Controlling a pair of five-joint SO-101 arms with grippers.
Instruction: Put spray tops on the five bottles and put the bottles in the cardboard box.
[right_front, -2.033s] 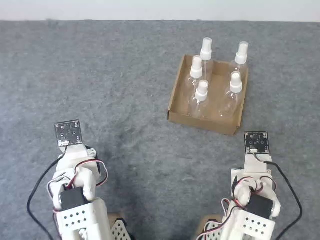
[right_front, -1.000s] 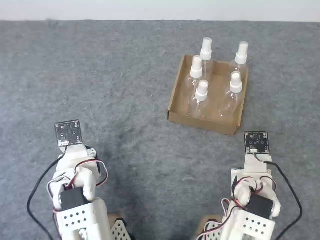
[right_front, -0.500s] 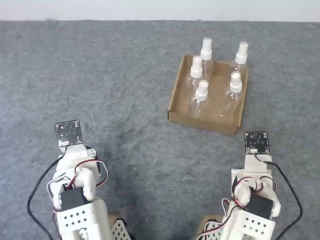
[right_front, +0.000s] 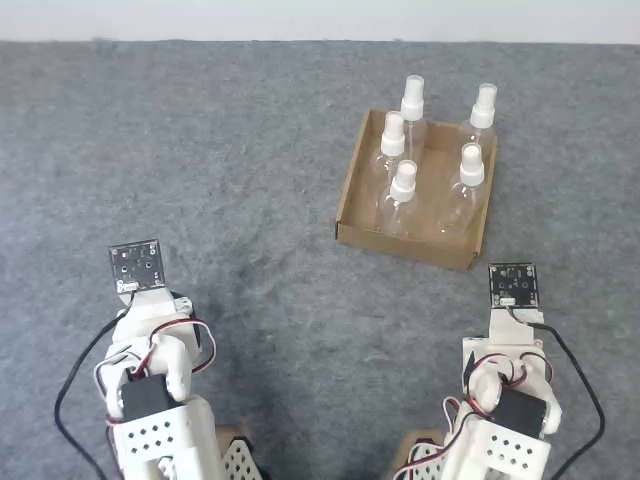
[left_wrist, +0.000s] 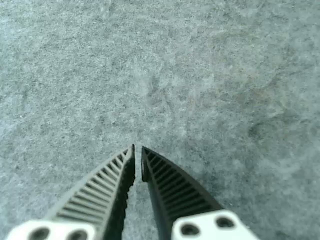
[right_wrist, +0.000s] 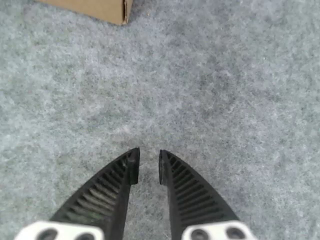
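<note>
Nothing is being moved: over the last two seconds the same arrangement is being held, and both arms are being kept drawn back. The left gripper (left_wrist: 138, 150) is being held with its fingers all but together on nothing, with grey mat (left_wrist: 165, 75) lying ahead of the tips. The right gripper (right_wrist: 149, 159) is being kept narrowly apart and is likewise empty, with a corner of the cardboard box (right_wrist: 100, 9) well ahead of its tips. The five bottles (right_front: 403, 200), each with a spray top (right_front: 471, 163) fitted, are being kept upright inside that box. The task is therefore being judged complete.
</note>
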